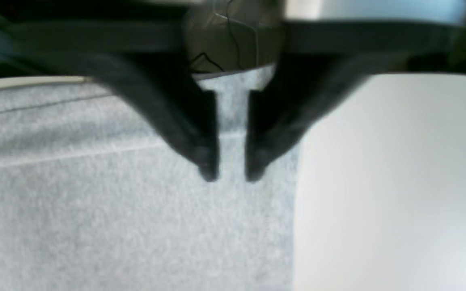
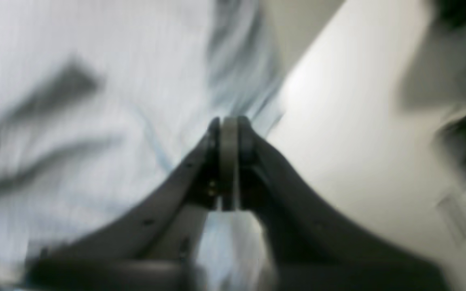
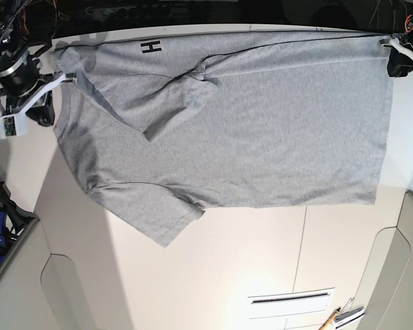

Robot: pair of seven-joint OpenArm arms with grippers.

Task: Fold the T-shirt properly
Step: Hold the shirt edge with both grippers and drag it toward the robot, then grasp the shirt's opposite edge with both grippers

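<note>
The T-shirt (image 3: 289, 137), heather grey, lies spread across the far part of the pale desk (image 3: 213, 282), its length running sideways in the base view. Along its far edge a long strip is turned over onto the body, and a piece of black lettering (image 3: 151, 47) shows on that strip toward the left of the base view. One sleeve (image 3: 182, 103) lies folded inward over the body, pointing toward the near side, while the other sleeve (image 3: 148, 216) sticks out at a slant toward the near edge of the desk. The left gripper (image 1: 231, 176) is over the hem end of the shirt, near its far corner, its fingers a narrow gap apart with grey cloth visible between them (nothing appears pinched there). The right gripper (image 2: 229, 121) is at the collar end, at the left of the base view; its fingers are closed together. The right wrist view is badly smeared, so it is probably clear of the cloth, though I cannot tell for certain. Near the bottom right of the base view, a slim orange-brown tool (image 3: 329, 319) lies beside some dark and white items (image 3: 348, 317) too small to name.
</note>
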